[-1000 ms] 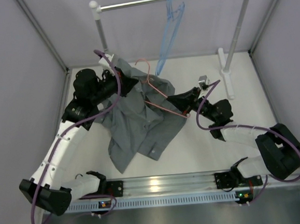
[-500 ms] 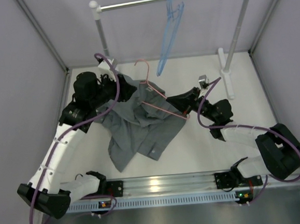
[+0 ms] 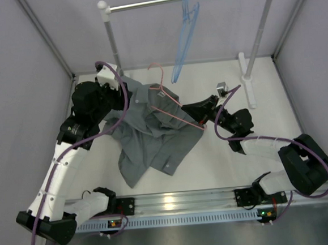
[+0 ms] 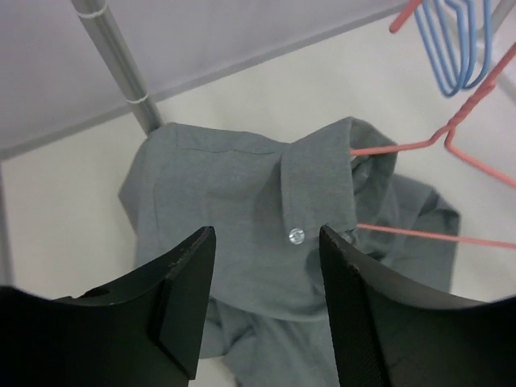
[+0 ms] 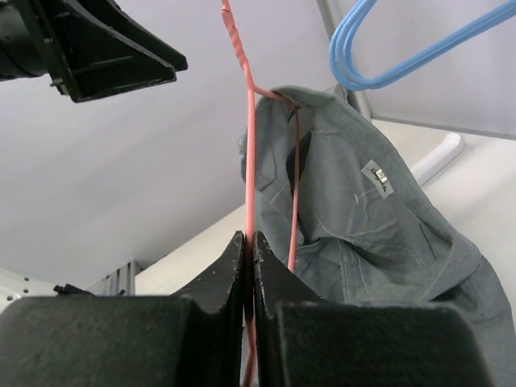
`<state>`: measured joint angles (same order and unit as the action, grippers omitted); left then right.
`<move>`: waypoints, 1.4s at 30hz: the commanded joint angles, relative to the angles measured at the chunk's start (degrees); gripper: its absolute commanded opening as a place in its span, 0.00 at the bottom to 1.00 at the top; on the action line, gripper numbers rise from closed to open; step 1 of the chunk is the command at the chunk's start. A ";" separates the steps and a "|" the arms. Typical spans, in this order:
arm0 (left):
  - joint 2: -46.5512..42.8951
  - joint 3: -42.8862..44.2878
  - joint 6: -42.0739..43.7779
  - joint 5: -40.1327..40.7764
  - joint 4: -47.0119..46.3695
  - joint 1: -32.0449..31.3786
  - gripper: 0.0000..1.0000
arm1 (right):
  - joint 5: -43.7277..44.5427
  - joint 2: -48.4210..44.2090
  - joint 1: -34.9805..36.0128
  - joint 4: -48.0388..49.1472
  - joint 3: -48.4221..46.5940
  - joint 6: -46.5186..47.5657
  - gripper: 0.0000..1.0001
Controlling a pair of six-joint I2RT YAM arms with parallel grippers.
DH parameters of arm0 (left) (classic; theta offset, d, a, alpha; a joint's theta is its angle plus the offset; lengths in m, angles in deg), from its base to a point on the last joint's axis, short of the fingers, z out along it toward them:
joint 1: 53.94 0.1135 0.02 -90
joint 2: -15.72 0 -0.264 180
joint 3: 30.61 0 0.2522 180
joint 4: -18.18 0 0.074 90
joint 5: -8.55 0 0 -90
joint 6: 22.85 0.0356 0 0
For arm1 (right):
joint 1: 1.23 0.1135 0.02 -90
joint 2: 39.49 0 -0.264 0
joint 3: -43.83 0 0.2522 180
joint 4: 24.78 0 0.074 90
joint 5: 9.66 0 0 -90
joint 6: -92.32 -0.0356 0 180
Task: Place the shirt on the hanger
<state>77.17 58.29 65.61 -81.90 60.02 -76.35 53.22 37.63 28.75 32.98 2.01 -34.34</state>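
The shirt (image 3: 150,132) lies crumpled on the surface (image 3: 229,157) just in front of the foot of the rack's left post (image 3: 111,41). Its collar end lies nearest that post and the rest spreads away from it toward the arm bases. In the left wrist view a white button (image 4: 296,235) shows on a folded band of the cloth (image 4: 234,201). In the right wrist view a small white neck label (image 5: 377,179) faces the camera on the raised cloth (image 5: 387,242).

The hanger (image 3: 178,117) is tilted. Its hook is up, to the right of the post, and its wires (image 4: 403,232) run into the collar opening, so part of the cloth hangs from one arm of it.

The right end effector (image 3: 201,121), on the side of the shirt away from the post, is closed. Its two fingers are pinched tight on the pink wire (image 5: 251,161), seen close up at the fingertips (image 5: 248,242).

The left end effector (image 3: 121,97) hovers close in front of the post, above the collar end. Its fingers are partly open (image 4: 262,266) with nothing between them.

Light blue hangers (image 3: 183,41) hang from the rack's bar, well to the right of the post.
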 commanded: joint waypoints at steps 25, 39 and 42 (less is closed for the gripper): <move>7.02 -10.62 45.05 -15.63 -14.62 4.04 0.76 | -10.24 0.84 0.78 26.30 -4.90 -4.47 0.00; 3.59 -10.01 38.99 -39.80 -16.65 7.12 0.27 | -11.47 4.44 0.78 26.30 -7.36 -5.43 0.00; 4.11 -9.74 38.02 -40.33 -15.86 7.12 0.42 | -12.26 4.27 0.78 26.38 -8.24 -5.26 0.00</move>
<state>83.05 45.96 106.35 -112.65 45.73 -68.24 42.78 41.59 28.73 33.37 -2.82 -39.89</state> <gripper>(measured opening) 0.396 0.008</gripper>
